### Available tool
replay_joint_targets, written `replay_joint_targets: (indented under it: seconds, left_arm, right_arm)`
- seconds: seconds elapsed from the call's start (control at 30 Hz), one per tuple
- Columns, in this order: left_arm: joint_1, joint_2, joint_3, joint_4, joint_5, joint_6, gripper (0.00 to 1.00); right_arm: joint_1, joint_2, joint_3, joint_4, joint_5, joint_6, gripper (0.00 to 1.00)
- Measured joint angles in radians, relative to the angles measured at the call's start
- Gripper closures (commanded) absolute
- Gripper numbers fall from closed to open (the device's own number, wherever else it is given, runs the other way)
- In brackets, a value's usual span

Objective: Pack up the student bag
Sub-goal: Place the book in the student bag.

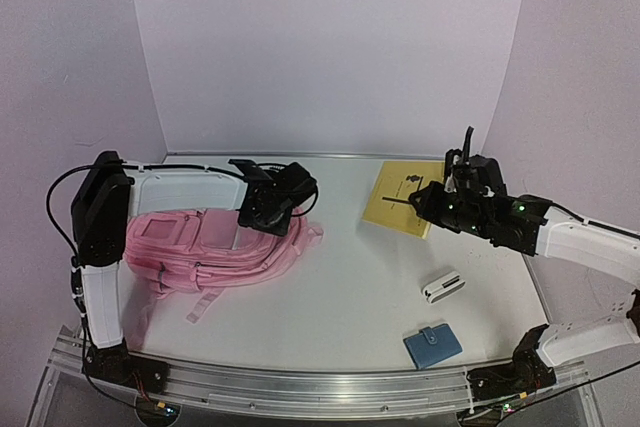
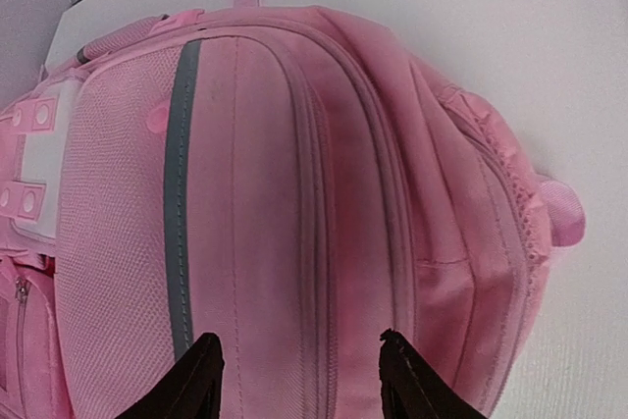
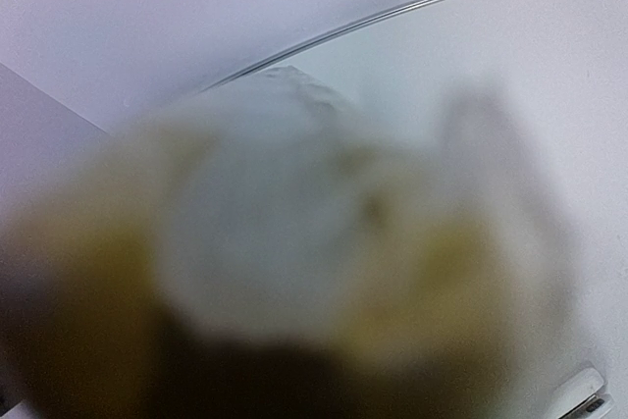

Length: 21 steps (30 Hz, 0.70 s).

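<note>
The student bag (image 1: 215, 247), a large pink backpack with grey-white trim, lies flat on the left of the table. It fills the left wrist view (image 2: 294, 193). My left gripper (image 1: 268, 209) hovers over the bag's right end, open and empty, its two black fingertips (image 2: 208, 352) apart above the fabric and zip seams. My right gripper (image 1: 420, 200) is at the right edge of a yellow book (image 1: 395, 197). In the right wrist view the book (image 3: 422, 272) is a yellow-white blur close to the camera and hides the fingers.
A small white box-like item (image 1: 442, 286) lies right of centre; its corner shows in the right wrist view (image 3: 579, 394). A blue wallet (image 1: 432, 345) lies near the front edge. A metal rail (image 1: 320, 379) runs along the front.
</note>
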Motion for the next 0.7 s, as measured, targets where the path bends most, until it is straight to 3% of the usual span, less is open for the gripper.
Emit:
replay_joint_targets:
  seconds: [0.17,0.23,0.3,0.4,0.47,0.7]
  left_arm:
    - [0.017,0.047,0.036,-0.046,-0.057,0.000,0.48]
    - [0.023,0.065,0.042,-0.062,-0.073,-0.001,0.53]
    - [0.033,0.078,0.042,-0.069,-0.078,0.002,0.63]
    - [0.042,0.081,0.042,-0.063,-0.066,0.007,0.90]
    - [0.040,0.081,0.043,-0.060,-0.062,-0.003,0.99]
    - [0.049,-0.005,0.021,-0.066,-0.021,0.023,1.00]
  right_arm:
    - [0.000,0.000,0.000,0.000,-0.005,0.000,1.00]
    - [0.000,0.000,0.000,0.000,-0.009,0.000,1.00]
    - [0.000,-0.001,0.000,0.000,-0.013,0.000,1.00]
    - [0.000,-0.008,0.000,-0.003,-0.020,0.000,1.00]
    - [0.000,-0.019,0.000,-0.007,-0.026,0.000,1.00]
    - [0.000,-0.048,0.010,-0.011,-0.128,0.000,1.00]
